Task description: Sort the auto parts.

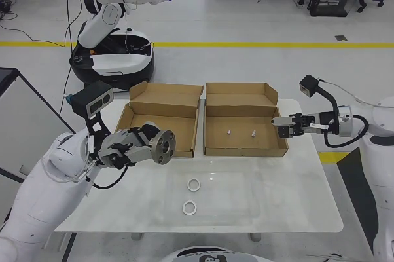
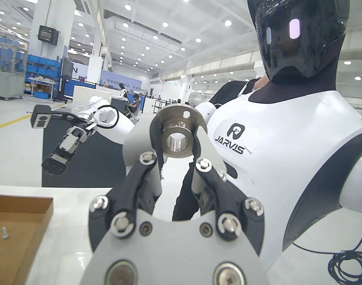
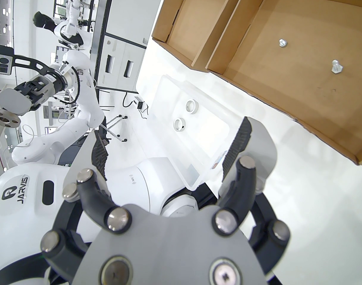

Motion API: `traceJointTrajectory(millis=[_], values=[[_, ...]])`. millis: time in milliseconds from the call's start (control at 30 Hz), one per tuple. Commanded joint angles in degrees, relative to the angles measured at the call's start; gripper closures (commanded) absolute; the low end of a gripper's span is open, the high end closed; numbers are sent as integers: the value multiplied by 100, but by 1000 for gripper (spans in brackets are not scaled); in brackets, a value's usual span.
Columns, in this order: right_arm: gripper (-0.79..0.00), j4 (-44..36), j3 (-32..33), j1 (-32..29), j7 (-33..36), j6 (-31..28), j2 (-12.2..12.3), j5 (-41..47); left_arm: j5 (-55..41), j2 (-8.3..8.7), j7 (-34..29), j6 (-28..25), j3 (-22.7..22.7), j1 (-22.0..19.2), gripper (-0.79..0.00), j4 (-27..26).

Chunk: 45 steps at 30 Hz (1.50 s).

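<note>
Metal flanged hub (image 1: 163, 146) clamped in left gripper (image 2: 175, 146), aloft by the left box's (image 1: 177, 124) front corner; right gripper (image 3: 172, 143) spread wide, empty, over the right box's (image 1: 243, 141) outer wall. Two rings (image 1: 194, 185) on table (image 1: 282, 196).

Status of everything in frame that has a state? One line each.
Left gripper: shut on flanged hub.
Flanged hub: gripped, off the table.
Right gripper: open, empty.
Left box: open, no parts visible.
Right box: open.
Bolts: two, loose in right box.
Rings: two, flat in clear tray.
</note>
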Motion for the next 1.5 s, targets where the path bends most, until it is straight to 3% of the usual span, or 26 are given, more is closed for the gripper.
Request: traceJointTrajectory(millis=[0,300,633,1067,1467], values=[[-785,0,0,0,0,0,0,0,7,2,0,0,9,-5,0,4],[-785,0,0,0,0,0,0,0,-781,-69,406,70,100,148,0,-165],[-785,0,0,0,0,0,0,0,-2185,-178,-14,17,258,66,0,-203],[-785,0,0,0,0,0,0,0,-3138,-378,-243,245,175,57,0,-365],[-785,0,0,0,0,0,0,0,-2299,-523,-675,678,-137,117,0,-44]])
